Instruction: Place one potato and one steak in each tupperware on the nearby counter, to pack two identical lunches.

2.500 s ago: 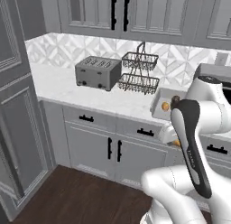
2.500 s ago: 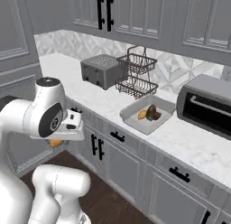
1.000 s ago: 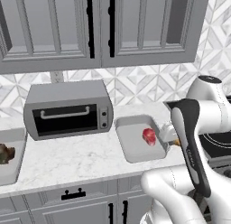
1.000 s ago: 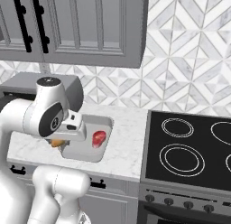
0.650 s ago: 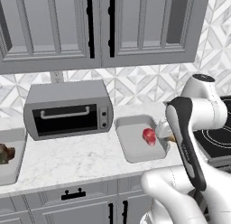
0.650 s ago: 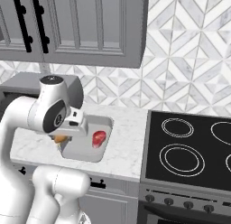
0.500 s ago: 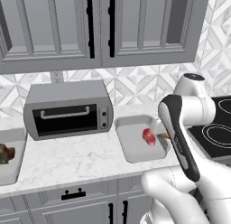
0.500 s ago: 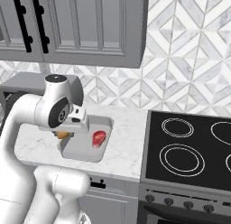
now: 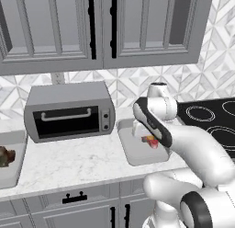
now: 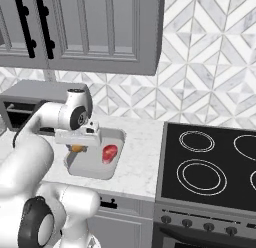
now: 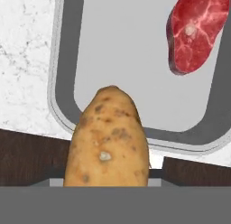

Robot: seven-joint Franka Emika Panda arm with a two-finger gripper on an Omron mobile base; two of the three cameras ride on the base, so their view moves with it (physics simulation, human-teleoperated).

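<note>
Potato held over the near edge of the tupperware beside the stove.

The room: grey wall cabinets [image 9: 101,31] above a patterned backsplash, with a black cooktop [image 10: 210,164] to the right. The white marble counter [image 9: 78,165] carries a toaster oven [image 9: 69,113] at the left, close beside the grey tupperware [image 9: 133,151]; bare marble lies in front of both. A second tupperware [image 9: 11,169] sits at the far left edge with a dark steak chunk [image 9: 5,156] in it. The gripper [image 10: 77,144] hangs above the near tray, jaws closed on the potato [image 11: 107,139], which hovers over the tray's front rim. A red steak [image 11: 196,29] lies flat toward the tray's right side, well apart from the potato.
</note>
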